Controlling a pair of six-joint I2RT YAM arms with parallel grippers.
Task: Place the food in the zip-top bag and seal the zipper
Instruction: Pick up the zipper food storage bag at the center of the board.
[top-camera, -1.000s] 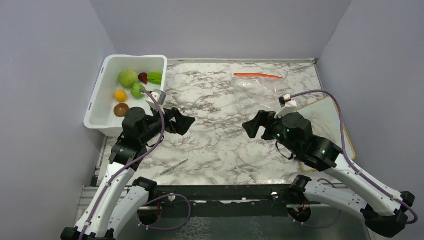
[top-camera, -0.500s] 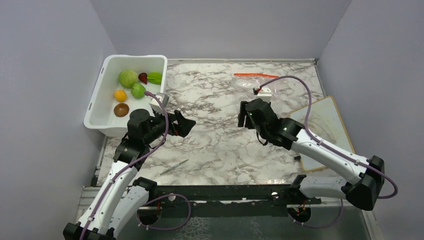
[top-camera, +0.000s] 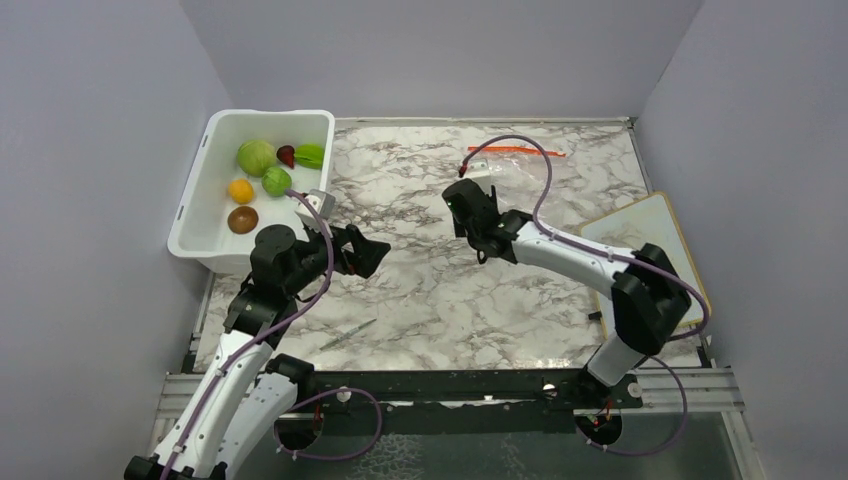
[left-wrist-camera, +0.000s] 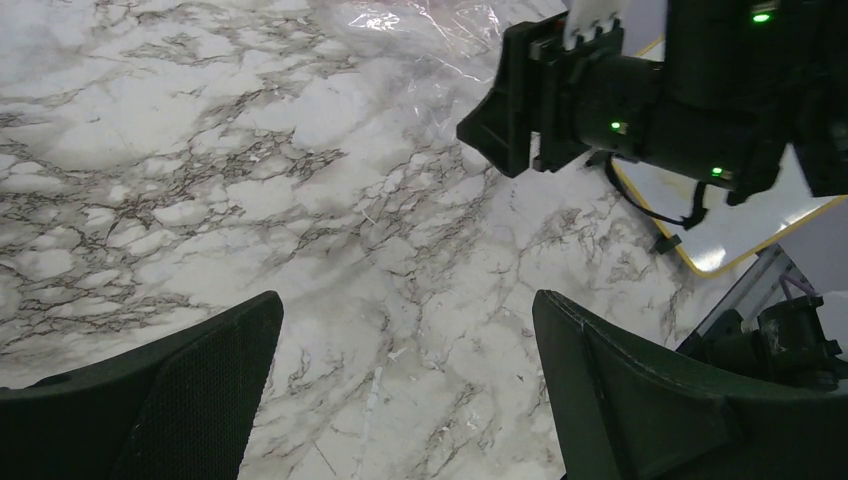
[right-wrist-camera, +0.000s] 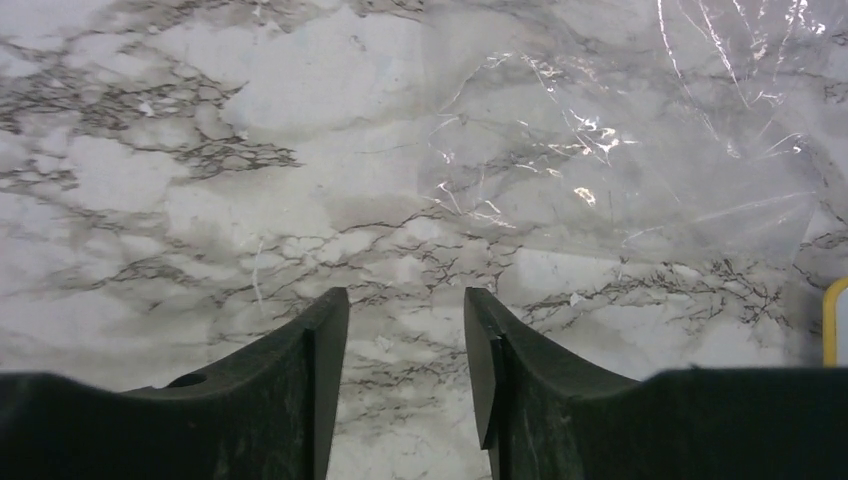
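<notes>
The food lies in the white tub (top-camera: 196, 215) at the far left: a pale green cabbage ball (top-camera: 256, 156), a green round fruit (top-camera: 276, 181), an orange piece (top-camera: 240, 190), a brown piece (top-camera: 242, 219) and a dark red piece (top-camera: 286, 155). The clear zip-top bag (top-camera: 512, 168) (right-wrist-camera: 620, 170) lies flat at the back, its orange-red zipper (top-camera: 515, 151) along the far edge. My right gripper (top-camera: 462, 205) (right-wrist-camera: 405, 300) hovers just left of the bag's near corner, jaws narrowly apart with nothing between them. My left gripper (top-camera: 370, 255) (left-wrist-camera: 405, 300) stands wide open over bare marble.
A white board with a yellow rim (top-camera: 650, 240) lies at the right edge. A thin grey utensil (top-camera: 348, 333) rests near the front, left of centre. A small black item (top-camera: 594, 316) sits by the board's near corner. Grey walls enclose the marble top (top-camera: 420, 290).
My right arm has swung forward and to the left, from beside the board to the bag's near corner, and its jaws have narrowed. The left arm has hardly moved.
</notes>
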